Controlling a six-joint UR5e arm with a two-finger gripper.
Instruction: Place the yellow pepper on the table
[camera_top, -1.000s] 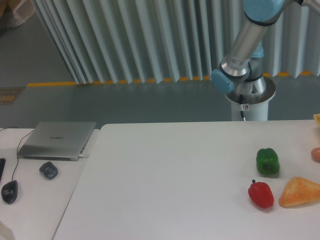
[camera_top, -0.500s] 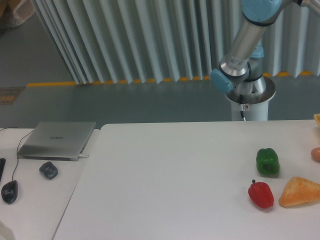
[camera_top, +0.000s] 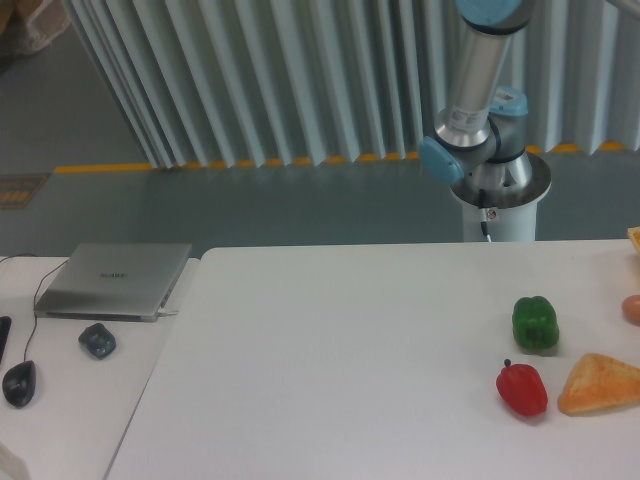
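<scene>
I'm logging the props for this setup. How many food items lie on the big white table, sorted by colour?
Green: 1, green pepper
Red: 1, red pepper
Orange-yellow: 1, bread-like wedge
Cut off at the right edge, unclear: 2
Total: 5; no yellow pepper in view.
</scene>
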